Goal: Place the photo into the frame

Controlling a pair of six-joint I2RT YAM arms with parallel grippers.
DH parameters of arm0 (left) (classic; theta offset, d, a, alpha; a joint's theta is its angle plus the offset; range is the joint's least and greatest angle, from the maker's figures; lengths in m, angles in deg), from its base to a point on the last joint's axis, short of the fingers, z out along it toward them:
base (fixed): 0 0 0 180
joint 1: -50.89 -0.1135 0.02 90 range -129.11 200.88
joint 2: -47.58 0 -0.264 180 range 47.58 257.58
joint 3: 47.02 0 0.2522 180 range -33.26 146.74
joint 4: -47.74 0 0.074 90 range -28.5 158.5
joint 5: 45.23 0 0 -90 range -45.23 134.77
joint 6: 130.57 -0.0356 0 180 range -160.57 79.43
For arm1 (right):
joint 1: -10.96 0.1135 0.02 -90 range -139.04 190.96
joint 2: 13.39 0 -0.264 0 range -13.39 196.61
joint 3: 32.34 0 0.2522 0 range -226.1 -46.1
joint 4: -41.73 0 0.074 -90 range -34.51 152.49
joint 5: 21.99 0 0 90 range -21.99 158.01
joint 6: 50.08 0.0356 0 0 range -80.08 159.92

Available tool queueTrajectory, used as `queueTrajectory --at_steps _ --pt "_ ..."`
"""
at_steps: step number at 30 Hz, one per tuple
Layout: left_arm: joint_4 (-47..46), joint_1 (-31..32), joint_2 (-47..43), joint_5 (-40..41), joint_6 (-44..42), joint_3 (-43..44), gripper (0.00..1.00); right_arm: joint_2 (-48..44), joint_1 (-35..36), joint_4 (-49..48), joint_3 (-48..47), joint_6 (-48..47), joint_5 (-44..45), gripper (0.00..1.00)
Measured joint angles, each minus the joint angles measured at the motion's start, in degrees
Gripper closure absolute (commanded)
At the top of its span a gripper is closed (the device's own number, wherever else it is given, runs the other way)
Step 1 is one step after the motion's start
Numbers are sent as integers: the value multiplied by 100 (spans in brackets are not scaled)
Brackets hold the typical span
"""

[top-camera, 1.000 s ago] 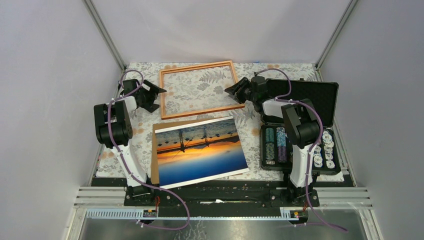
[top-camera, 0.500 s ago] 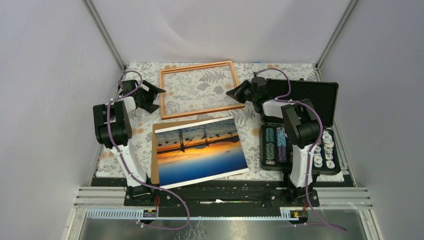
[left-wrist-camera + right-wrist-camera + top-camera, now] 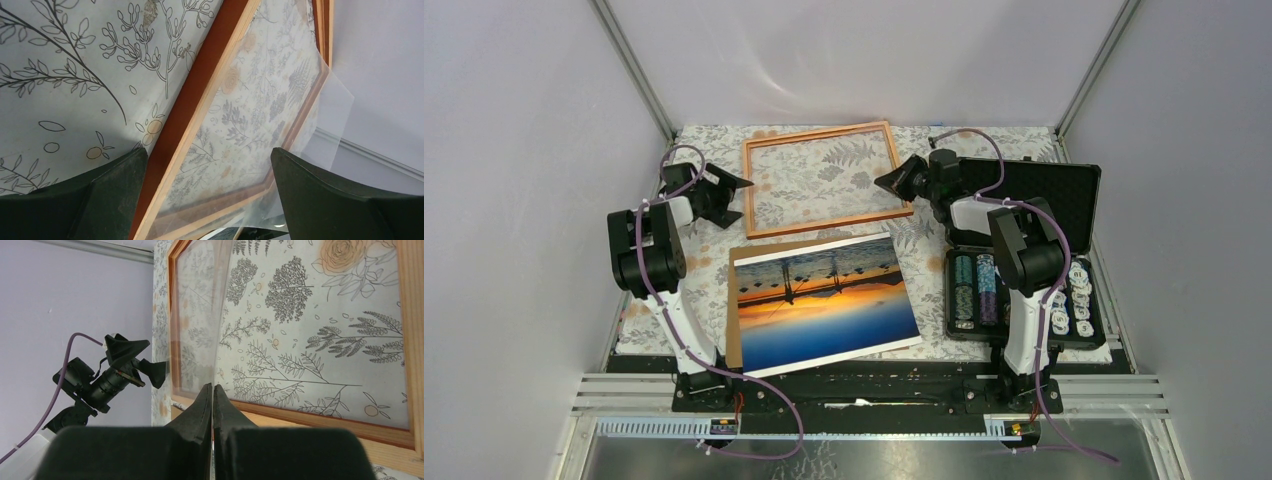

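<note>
Meanwhile, the left gripper (image 3: 209, 150) gaped empty by the left rail of the thin orange-brown wooden frame (image 3: 819, 133); the right gripper (image 3: 213, 386) sat pinched shut by its right rail.

Both arms reach forward, tips facing each other. The left tool (image 3: 209, 152) gapes wide. The right tool (image 3: 213, 390) is pinched on a clear sheet (image 3: 197, 315).

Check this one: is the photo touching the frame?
Apart. The top view shows a strip of cloth between the photo and the frame.
</note>
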Motion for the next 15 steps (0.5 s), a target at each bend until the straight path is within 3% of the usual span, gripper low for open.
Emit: queueTrajectory --at_steps 15 --pt "-7 -109 -122 4 0 -11 1 166 -4 -31 -577 -507 -339 100"
